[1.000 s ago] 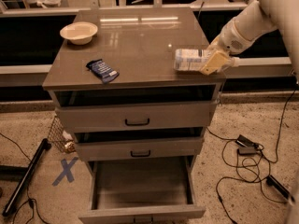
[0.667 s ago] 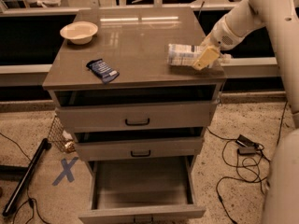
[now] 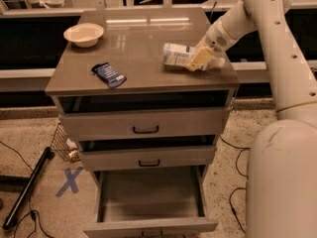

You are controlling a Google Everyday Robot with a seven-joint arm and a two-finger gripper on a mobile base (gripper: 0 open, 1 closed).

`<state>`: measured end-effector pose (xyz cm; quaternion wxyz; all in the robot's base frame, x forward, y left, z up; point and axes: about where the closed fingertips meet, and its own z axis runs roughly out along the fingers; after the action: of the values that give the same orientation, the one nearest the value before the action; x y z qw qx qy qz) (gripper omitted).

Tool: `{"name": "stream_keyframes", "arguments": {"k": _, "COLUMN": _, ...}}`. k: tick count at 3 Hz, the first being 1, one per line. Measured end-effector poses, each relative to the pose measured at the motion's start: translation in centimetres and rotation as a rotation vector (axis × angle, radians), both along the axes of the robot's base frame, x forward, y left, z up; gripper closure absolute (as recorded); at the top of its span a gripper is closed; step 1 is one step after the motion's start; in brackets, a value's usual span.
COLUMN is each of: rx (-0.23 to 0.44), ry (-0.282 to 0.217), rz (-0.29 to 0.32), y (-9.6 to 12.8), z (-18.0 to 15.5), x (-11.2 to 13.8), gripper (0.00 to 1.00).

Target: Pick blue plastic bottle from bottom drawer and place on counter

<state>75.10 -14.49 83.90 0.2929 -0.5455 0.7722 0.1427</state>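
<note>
The blue plastic bottle [image 3: 175, 55], clear with a pale blue-white label, lies on its side over the right part of the counter [image 3: 143, 43], at or just above its surface. My gripper [image 3: 199, 60] is opening at the bottle's right end, with its yellowish fingers [image 3: 197, 58] around it. The white arm reaches in from the upper right. The bottom drawer [image 3: 151, 226] is pulled open below and its visible inside holds nothing.
A cream bowl [image 3: 83, 33] stands at the counter's back left. A flat dark blue snack packet [image 3: 109, 74] lies at its front left. Two upper drawers with black handles [image 3: 145, 129] are shut. Cables, a black pole [image 3: 27, 188] and a blue X mark [image 3: 70, 180] lie on the floor.
My gripper has carried the bottle leftward, further in over the counter from its right edge. The bowl and packet have not moved.
</note>
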Motion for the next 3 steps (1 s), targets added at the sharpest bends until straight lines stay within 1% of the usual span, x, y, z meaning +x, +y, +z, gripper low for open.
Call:
{"name": "stream_keyframes", "arguments": {"k": 1, "rx": 0.015, "ry": -0.006, "rz": -0.002, "y": 0.5, "z": -0.03, "x": 0.64, "gripper": 0.35}}
{"name": "stream_keyframes", "arguments": {"k": 2, "rx": 0.021, "ry": -0.013, "rz": -0.003, "y": 0.99, "z": -0.37, "x": 1.11, "gripper": 0.04}}
{"name": "stream_keyframes", "arguments": {"k": 3, "rx": 0.022, "ry": -0.014, "rz": -0.003, "y": 1.13, "z": -0.48, "x": 1.24, "gripper": 0.0}}
